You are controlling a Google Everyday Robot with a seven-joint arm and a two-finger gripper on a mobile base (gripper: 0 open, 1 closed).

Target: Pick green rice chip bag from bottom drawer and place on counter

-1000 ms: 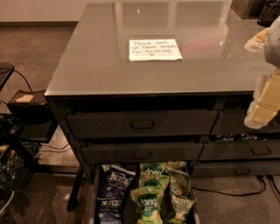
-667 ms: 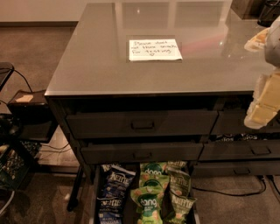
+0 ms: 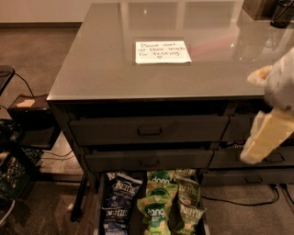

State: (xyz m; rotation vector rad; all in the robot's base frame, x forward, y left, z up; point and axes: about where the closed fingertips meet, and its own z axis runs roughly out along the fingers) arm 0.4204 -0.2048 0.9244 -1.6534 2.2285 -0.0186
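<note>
The bottom drawer (image 3: 99, 209) of the dark cabinet is pulled open at the lower middle. It holds two light green rice chip bags (image 3: 157, 214), one behind the other, lying flat. Blue chip bags lie to their left and dark green chip bags (image 3: 189, 195) to their right. The glossy grey counter (image 3: 101, 69) above carries a white handwritten note (image 3: 162, 52). My gripper (image 3: 259, 110) hangs at the right edge, in front of the cabinet's right drawers, well above and right of the open drawer. Its pale fingers (image 3: 265, 137) stand apart and hold nothing.
Two shut handled drawers (image 3: 149, 131) sit above the open one, with narrower drawers to the right. A black box (image 3: 27, 114), a dark crate (image 3: 11, 172) and cables stand on the floor at left. A dark object (image 3: 281, 13) stands on the counter's far right corner.
</note>
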